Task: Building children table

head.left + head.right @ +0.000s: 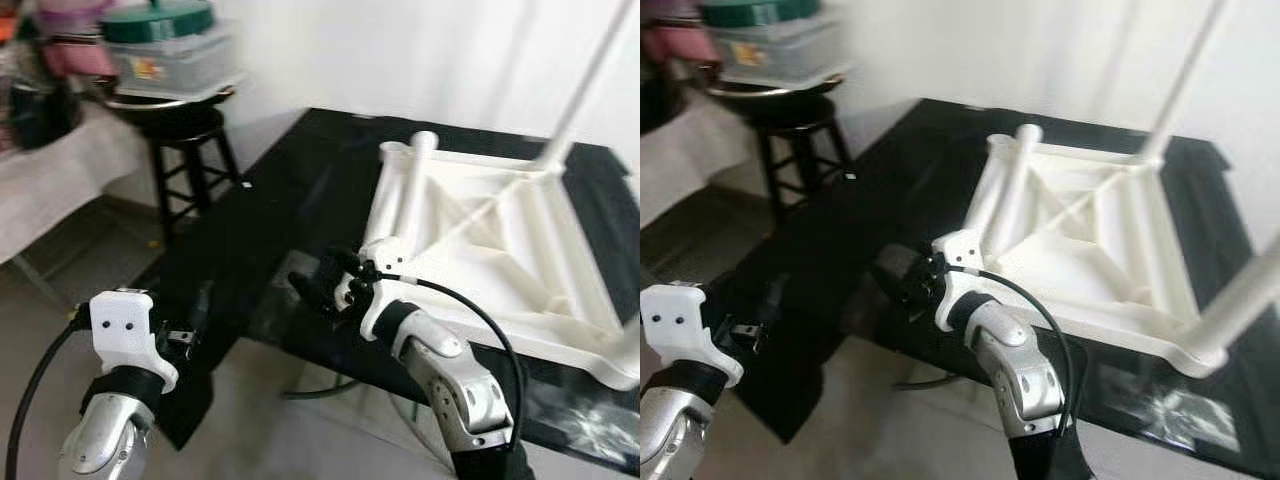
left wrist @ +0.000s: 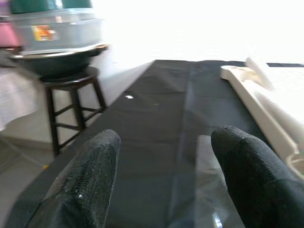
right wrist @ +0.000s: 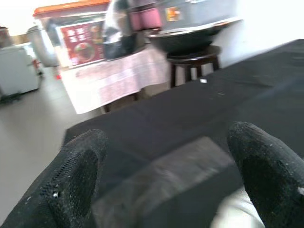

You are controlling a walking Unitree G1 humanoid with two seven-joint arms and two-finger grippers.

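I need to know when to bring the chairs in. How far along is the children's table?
Partly built. The white tabletop lies upside down on the black cloth with two legs standing in its corners. Another leg lies loose across it. Both grippers, left and right, are open and hold nothing. Remaining legs still need fitting.

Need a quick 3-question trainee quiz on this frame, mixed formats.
1. True or false: the white table lies upside down on the black-covered surface.
2. Which pincer is nearer the white table: A left, B right?
3. Fill in: the grey tub with the green lid sits above a dark wooden ____.

Key: 1 true; 2 B; 3 stool.
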